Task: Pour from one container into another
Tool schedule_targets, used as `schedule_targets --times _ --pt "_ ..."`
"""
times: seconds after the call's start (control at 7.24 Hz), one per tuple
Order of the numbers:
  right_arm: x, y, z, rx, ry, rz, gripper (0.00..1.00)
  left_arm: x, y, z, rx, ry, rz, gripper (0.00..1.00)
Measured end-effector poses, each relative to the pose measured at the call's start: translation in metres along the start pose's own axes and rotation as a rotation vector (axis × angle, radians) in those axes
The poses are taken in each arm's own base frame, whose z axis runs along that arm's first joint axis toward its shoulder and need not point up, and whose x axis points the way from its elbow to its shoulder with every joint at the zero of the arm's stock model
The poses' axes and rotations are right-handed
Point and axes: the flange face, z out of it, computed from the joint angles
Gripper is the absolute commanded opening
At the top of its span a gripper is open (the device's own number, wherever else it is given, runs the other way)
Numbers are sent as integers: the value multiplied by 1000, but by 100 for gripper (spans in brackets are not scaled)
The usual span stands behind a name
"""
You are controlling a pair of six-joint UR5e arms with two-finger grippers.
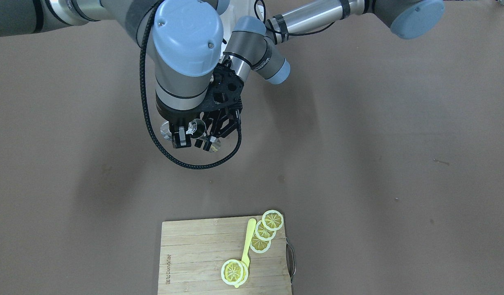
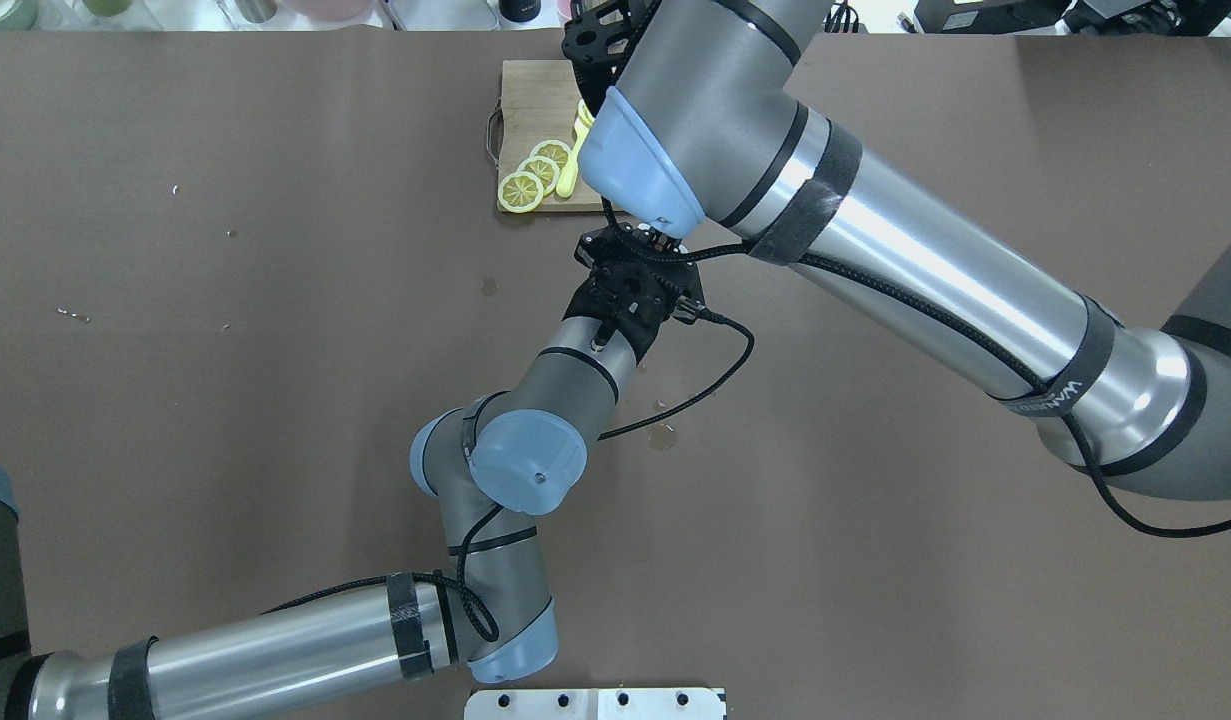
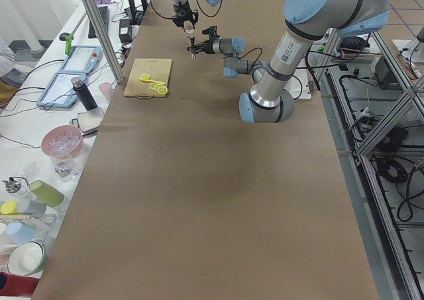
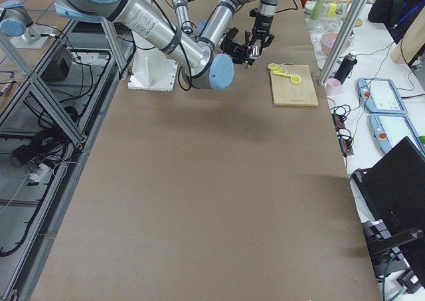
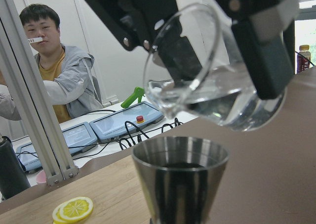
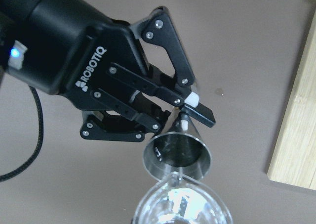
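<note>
Right gripper [image 1: 188, 137] clamps a clear glass beaker [image 5: 217, 90], tipped spout-down above the upright conical steel cup [image 5: 180, 179] pinched by left gripper [image 6: 185, 116]. Overhead, the right arm [image 2: 875, 250] hides both vessels.

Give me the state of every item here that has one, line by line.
glass beaker: tilted, clear liquid inside, spout over the metal cup.
metal cup: upright, mouth open, held beneath the beaker.
right gripper: shut on the glass beaker.
left gripper: shut on the metal cup's narrow base.
lemon slices: flat on the cutting board, some overlapping.
yellow utensil: lying flat on the board.
</note>
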Motion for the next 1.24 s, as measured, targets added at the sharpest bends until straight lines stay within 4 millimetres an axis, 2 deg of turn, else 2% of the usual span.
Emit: schedule_targets --times 0.28,0.41,1.1,1.24 --pt "1 24 -3 36 25 13 0 0 -1 0 1 0 -1 0" --pt "-4 42 -3 58 43 17 0 0 -1 0 2 0 -1 0" --pt "-47 161 25 234 197 1 0 -6 0 -1 4 -4 -1 0" --pt "-52 185 34 280 217 8 0 -24 1 -4 12 -14 -1 0"
